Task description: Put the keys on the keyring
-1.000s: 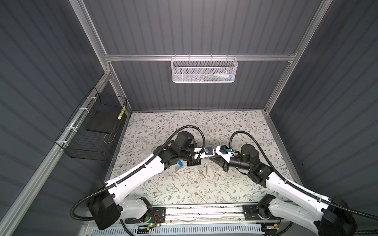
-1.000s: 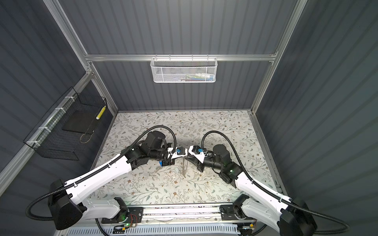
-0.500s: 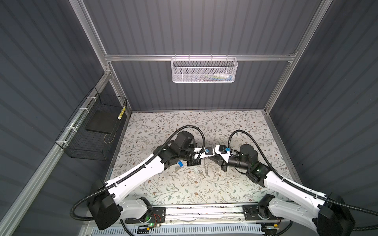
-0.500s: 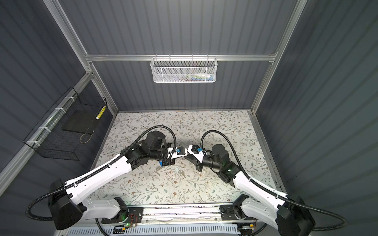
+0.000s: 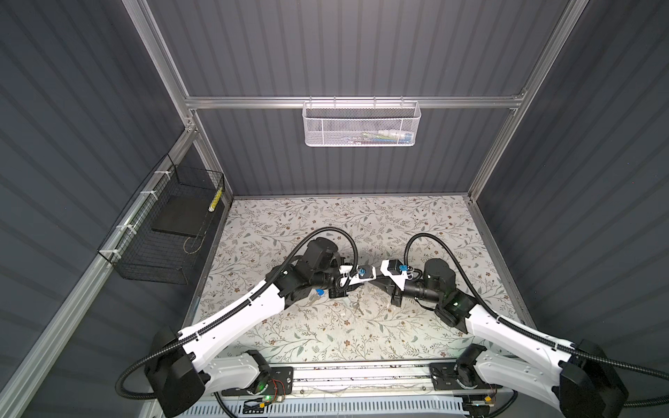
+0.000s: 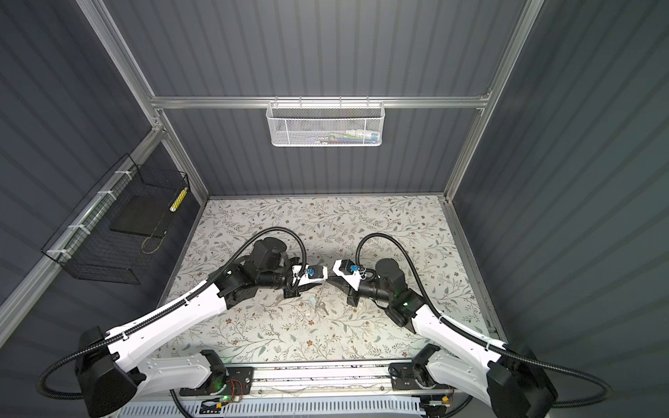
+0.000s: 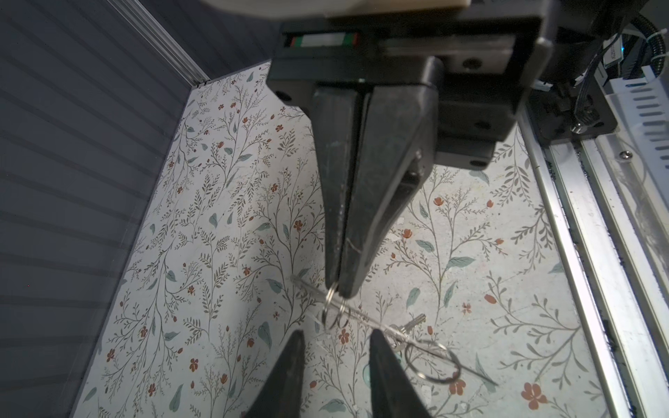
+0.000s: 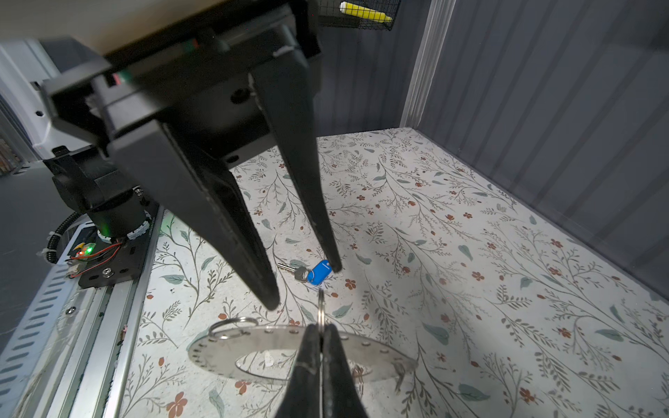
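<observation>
The floral table (image 5: pixel 398 224) carries my two arms meeting at its middle, and the small things under them are too tiny to read in both top views. My left gripper (image 8: pixel 306 286) stands spread and holds nothing. My right gripper (image 7: pixel 339 289) is pressed together over the keyring (image 8: pixel 260 336), which sits at the table's centre just under my fingertips (whether it hangs free or touches the mat I cannot tell). I judge the step to be steadying the keyring with the right while the left goes for a key. I should keep the pinch firm and the plate level, draw the left straight back clear of the rim, then come down on the blue key (image 8: pixel 320 272) lying flat to the left. The right wrist view shows the keyring's face, its rim holes and the blue key. The left wrist view gives the keyring edge-on only, but it alone shows the plain key (image 7: pixel 407 327) nearby. Both show what my right fingers pinch: a small split ring (image 8: pixel 320 307), seemingly threaded to the keyring.
</observation>
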Action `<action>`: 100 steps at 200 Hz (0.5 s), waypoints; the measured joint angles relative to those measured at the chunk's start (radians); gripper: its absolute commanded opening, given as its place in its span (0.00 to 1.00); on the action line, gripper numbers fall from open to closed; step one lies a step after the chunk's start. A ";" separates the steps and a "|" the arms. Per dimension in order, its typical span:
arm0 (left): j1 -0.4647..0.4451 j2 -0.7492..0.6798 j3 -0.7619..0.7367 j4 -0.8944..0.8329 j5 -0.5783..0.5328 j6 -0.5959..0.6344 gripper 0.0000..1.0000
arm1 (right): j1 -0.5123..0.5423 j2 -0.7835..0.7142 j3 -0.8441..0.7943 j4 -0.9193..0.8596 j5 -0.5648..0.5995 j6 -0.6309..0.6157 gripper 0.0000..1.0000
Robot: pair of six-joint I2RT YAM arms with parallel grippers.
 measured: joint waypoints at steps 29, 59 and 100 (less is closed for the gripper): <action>0.103 -0.059 -0.122 0.137 0.113 -0.089 0.27 | 0.000 0.011 -0.008 0.064 -0.037 0.021 0.00; 0.133 -0.082 -0.187 0.237 0.201 -0.153 0.25 | 0.000 0.014 -0.011 0.138 -0.077 0.027 0.00; 0.133 -0.082 -0.210 0.327 0.328 -0.190 0.23 | 0.000 0.014 -0.011 0.187 -0.125 0.031 0.00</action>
